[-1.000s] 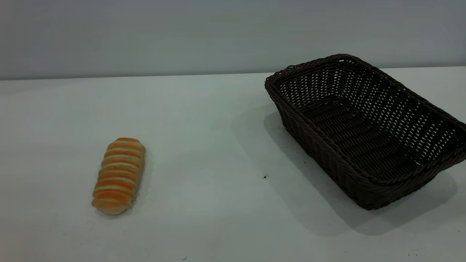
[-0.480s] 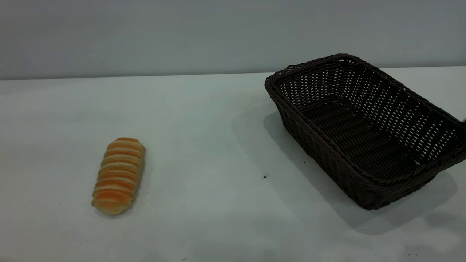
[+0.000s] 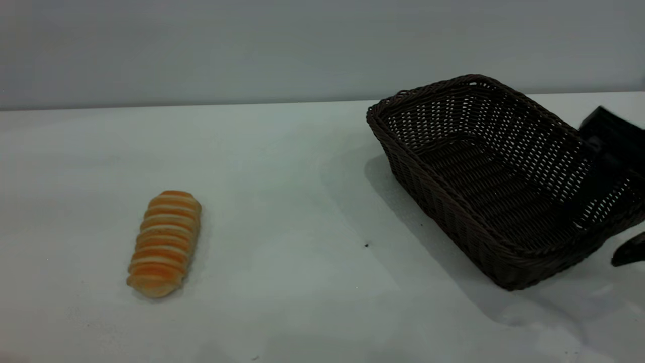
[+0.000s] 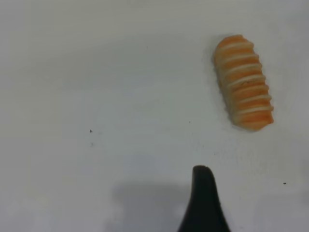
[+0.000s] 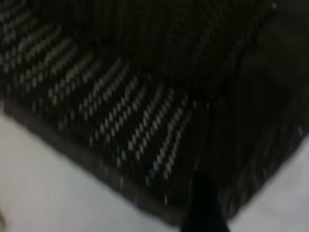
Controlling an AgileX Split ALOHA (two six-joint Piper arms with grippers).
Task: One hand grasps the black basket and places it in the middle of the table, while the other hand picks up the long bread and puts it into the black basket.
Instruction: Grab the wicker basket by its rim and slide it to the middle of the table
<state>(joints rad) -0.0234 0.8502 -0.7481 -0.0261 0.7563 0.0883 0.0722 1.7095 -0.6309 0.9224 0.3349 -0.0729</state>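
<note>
The table [image 3: 282, 166] is wide and white. The black basket [image 3: 499, 176] sits on its right side, not yet in the middle. It is big but I think it is light, because it is woven with holes all through the sides. It looks stiff, so it should keep its shape when I pull it. The thick braided rim is the best place for me to grab, with one finger inside and one outside the wall. My right gripper [image 3: 617, 201] is at the basket's right end, close to that rim. One dark piece is above the wall and one finger tip is low beside it, so I think it is spread wide around the edge, not pinching yet. The long bread [image 3: 165, 243] lies far away on the left side. It is small and looks soft and bumpy, so I should squeeze it gently across its middle. My left gripper [image 4: 205, 203] hangs above the table near the bread. Only one finger shows, so I cannot tell if it is spread.
</note>
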